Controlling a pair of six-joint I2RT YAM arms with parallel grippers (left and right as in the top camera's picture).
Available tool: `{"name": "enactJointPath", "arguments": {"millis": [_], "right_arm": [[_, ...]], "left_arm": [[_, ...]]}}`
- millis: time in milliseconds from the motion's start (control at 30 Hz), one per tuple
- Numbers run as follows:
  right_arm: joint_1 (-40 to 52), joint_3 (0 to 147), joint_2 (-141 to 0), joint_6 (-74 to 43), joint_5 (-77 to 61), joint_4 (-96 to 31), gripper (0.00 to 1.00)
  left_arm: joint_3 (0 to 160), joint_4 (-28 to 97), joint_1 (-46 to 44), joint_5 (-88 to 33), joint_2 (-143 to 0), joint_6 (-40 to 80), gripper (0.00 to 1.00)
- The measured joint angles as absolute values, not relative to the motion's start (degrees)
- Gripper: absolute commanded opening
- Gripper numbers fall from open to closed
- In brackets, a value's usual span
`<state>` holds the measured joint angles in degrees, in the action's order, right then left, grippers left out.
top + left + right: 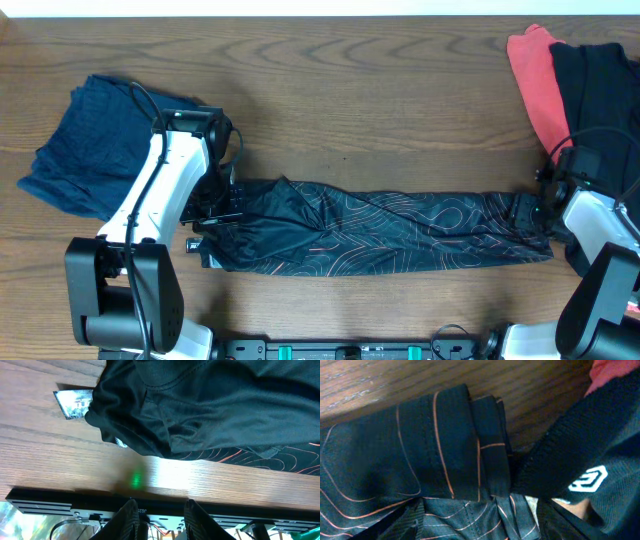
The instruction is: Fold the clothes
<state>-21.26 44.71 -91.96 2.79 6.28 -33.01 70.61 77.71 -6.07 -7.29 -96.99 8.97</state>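
Along the near edge of the wooden surface (380, 120) runs a black rail (330, 350), where both arms are mounted. Just beyond it lies the black jersey (400, 235), traced with thin orange contour lines. It is gathered into a long, rumpled band running left to right across the middle of the surface. The band is bunched and thicker at its left end, flatter at its right. A small printed label (75, 402) lies on the wood at the jersey's left end, partly under the cloth.

The left claw (160, 507) sits at the jersey's left end, at the tip of the white left arm (150, 195), which extends from the near left. In the left wrist view its fingers (127, 519) stand apart with nothing between them, and the rail shows through the gap. The right claw (541, 205) is at the jersey's right end, close against the cloth. Folded hem layers with orange lines fill the right wrist view, and that claw is apart, not clamped on the fabric.

Farther back, a navy garment (85, 140) lies crumpled at the far left, beside the left arm. At the far right a red garment (535, 80) is partly overlapped by a black garment (605, 100). The black garment's near edge comes right up beside the jersey's right end and bears a small white logo (587, 480).
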Motion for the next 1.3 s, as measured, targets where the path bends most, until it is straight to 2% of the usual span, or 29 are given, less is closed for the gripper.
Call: {"name": "enactJointPath", "arguments": {"millis": [133, 333, 400, 467, 500, 533, 567, 600, 900, 1133, 1300], "right_arm": [[-22.96, 43.99, -91.70, 4.89, 4.23, -31.88, 0.73], [-27.38, 41.82, -91.18, 8.34, -2.57, -28.58, 0.66], [-27.94, 41.41, -90.96, 9.41, -2.98, -27.81, 0.60], [-28.29, 41.34, -90.96, 10.09, -3.20, -27.55, 0.49], [-28.34, 41.28, -90.96, 10.52, -3.36, -27.35, 0.37], [-28.40, 41.23, -90.96, 10.68, -3.60, -27.11, 0.17], [-28.45, 41.19, -91.00, 10.70, -3.84, -26.94, 0.05], [-28.45, 41.19, -91.00, 10.74, -4.38, -26.81, 0.01], [-28.34, 43.42, -91.74, 7.14, -5.17, -29.47, 0.01], [-25.71, 45.06, -92.31, 4.60, -2.35, -34.00, 0.03], [-23.40, 45.91, -92.47, 3.64, -1.52, -37.76, 0.01]], "left_arm": [[70.61, 77.71, -6.07, -7.29, -96.99, 8.97, 0.33], [70.61, 77.78, -6.07, -7.29, -96.99, 8.97, 0.33], [70.61, 77.78, -6.07, -7.29, -96.99, 8.97, 0.33], [70.61, 77.78, -6.07, -7.29, -96.99, 8.97, 0.33], [70.61, 77.78, -6.04, -7.29, -96.99, 8.97, 0.33], [70.61, 77.78, -6.07, -7.29, -96.99, 8.97, 0.33], [70.61, 77.78, -6.07, -7.29, -96.99, 8.97, 0.33], [70.61, 77.78, -6.07, -7.31, -96.99, 8.97, 0.33], [70.61, 77.43, -6.07, -7.29, -96.99, 8.97, 0.33], [70.61, 76.38, -6.07, -7.29, -96.99, 8.97, 0.33], [70.61, 76.23, -6.07, -7.29, -96.99, 8.97, 0.33]]}}
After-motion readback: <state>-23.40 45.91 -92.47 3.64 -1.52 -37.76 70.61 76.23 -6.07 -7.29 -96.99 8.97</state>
